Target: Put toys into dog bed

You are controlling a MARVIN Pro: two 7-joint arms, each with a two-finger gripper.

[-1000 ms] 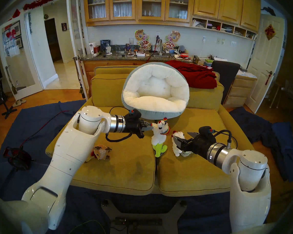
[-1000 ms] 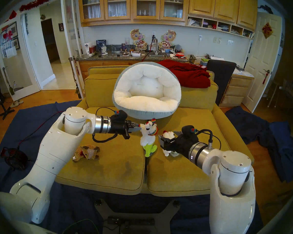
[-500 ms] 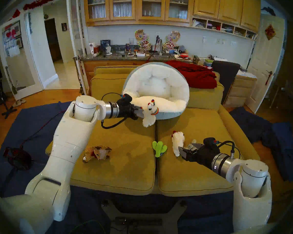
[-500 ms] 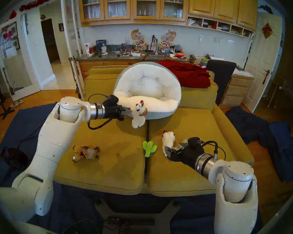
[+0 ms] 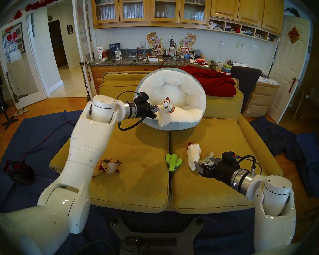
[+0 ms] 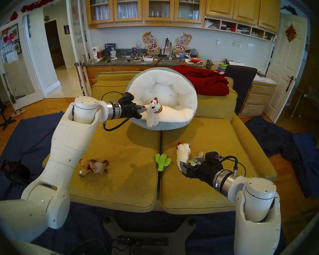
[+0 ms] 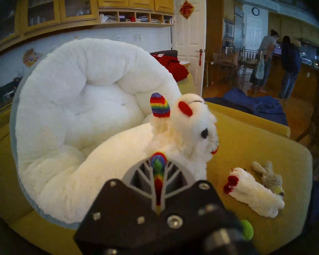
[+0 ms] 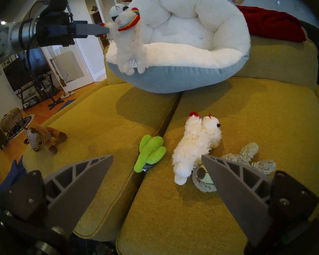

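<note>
The mustard sofa [image 5: 136, 157], two coarse-woven seat cushions, carries everything. At 12 o'clock on it leans the dog bed [image 5: 182, 94], a round cushion with a thick puffy white fleece rim and a smooth pale grey-blue shell. A crumpled red blanket [image 5: 214, 81] lies at 1 o'clock behind it.

The left arm stretches almost level toward 1 o'clock; its left claw [image 5: 156, 109] is pressed together on a rainbow-striped limb of the white-and-rainbow toy [image 5: 165, 111], a curly plush with a striped collar. A second ago this toy hung low over the seat seam near the cactus; now it is raised against the bed's near rim, legs dangling over the grey-blue edge, not inside.

The right arm reaches in from 4 o'clock, tilted slightly down; its right claw [image 8: 157, 175] is spread wide, holding nothing, and sits lower and nearer the front than before.

The fluffy white toy [image 5: 192, 155] with red tufts lies at 3 o'clock, touching the shaggy grey-beige toy [image 8: 247, 157], a floppy looped-pile shape. The brown knitted reindeer [image 5: 109, 166] lies at 8 o'clock beside the left forearm. The lime-green cactus [image 5: 172, 160], smooth and lobed, lies on the centre seam.
</note>
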